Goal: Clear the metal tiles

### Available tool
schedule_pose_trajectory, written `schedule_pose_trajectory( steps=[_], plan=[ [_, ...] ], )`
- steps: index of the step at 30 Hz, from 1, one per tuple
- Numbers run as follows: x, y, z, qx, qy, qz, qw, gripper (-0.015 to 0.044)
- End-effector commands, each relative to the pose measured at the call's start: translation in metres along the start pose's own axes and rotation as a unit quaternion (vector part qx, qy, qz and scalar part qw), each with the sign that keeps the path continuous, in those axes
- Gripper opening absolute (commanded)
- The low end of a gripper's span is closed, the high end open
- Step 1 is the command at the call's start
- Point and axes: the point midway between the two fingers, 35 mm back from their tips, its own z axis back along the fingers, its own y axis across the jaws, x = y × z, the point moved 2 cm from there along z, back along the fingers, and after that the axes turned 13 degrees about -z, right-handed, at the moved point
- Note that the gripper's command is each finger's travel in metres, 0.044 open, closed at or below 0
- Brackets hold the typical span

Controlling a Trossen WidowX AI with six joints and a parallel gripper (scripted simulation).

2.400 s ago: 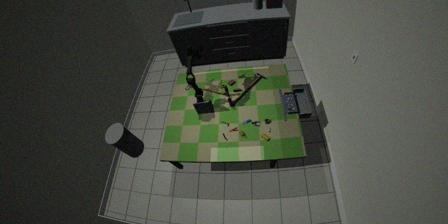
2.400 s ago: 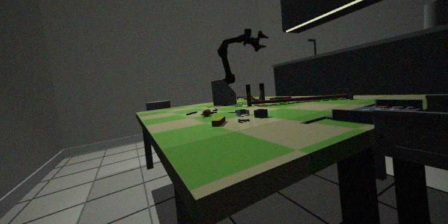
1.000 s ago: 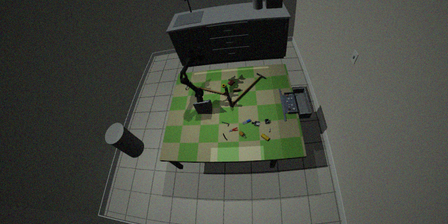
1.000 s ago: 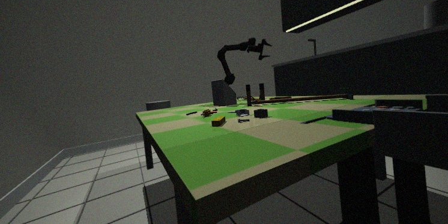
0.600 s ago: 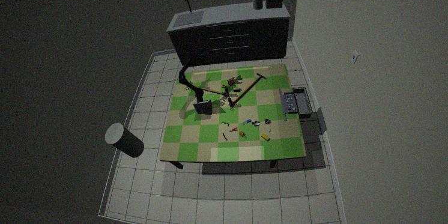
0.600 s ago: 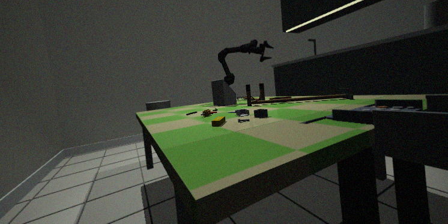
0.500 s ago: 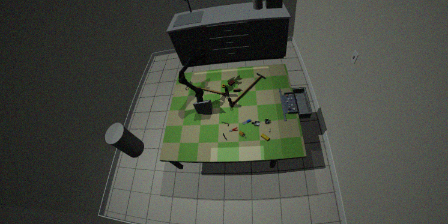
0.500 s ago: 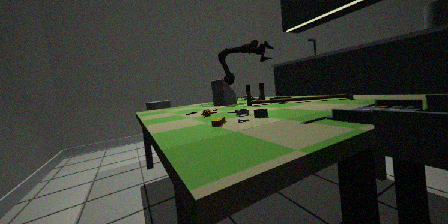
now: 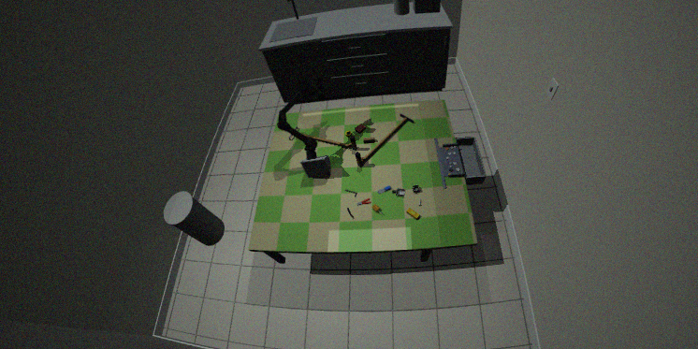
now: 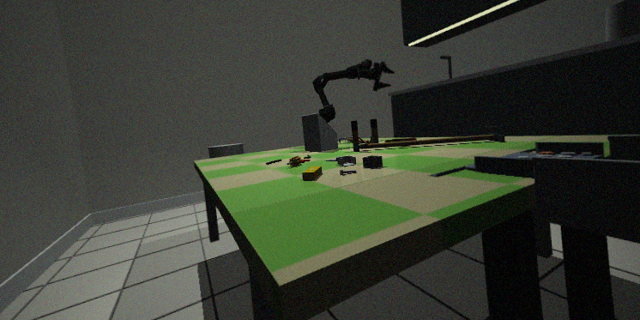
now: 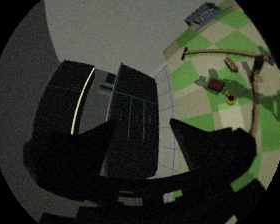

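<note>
My gripper (image 10: 391,78) (image 11: 143,121) is open and empty, raised high above the table with its fingers toward the dark cabinets. It is hard to make out in the top view. The long scraper (image 9: 379,144) (image 10: 448,141) (image 11: 221,51) has a wooden handle and a dark crosswise head. It lies diagonally, its head toward the back right and its other end by a dark post, well away from my fingers. The steel bench plate (image 9: 441,161) is at the table's right edge. Several small pale tiles and an orange one lie on it. The catch box (image 9: 472,155) adjoins its outer end.
Two dark posts (image 10: 354,135) (image 10: 373,130) stand near a second wooden stick (image 9: 327,140) (image 11: 255,110). A dark red block (image 9: 360,128) (image 11: 215,85) and yellow ring (image 11: 231,99) lie nearby. A yellow block (image 9: 413,213) (image 10: 311,173) and several small tools lie toward the front.
</note>
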Motion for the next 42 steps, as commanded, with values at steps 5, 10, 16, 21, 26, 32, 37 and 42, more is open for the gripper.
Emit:
schedule_pose_trajectory(
  steps=[5,10,16,21,26,32,37,42],
  plan=[
    [0.018,-0.014,-0.013,-0.023,-0.019,0.045,0.999,0.044],
    [0.03,-0.02,-0.018,-0.034,-0.031,0.074,0.996,0.044],
    [0.045,-0.026,-0.022,-0.046,-0.044,0.107,0.992,0.044],
    [0.058,-0.031,-0.024,-0.057,-0.054,0.132,0.988,0.044],
    [0.071,-0.036,-0.026,-0.069,-0.064,0.156,0.983,0.044],
    [0.088,-0.041,-0.026,-0.082,-0.076,0.183,0.977,0.044],
    [0.102,-0.045,-0.025,-0.093,-0.084,0.204,0.971,0.044],
    [0.116,-0.048,-0.023,-0.104,-0.093,0.224,0.965,0.044]
  ],
)
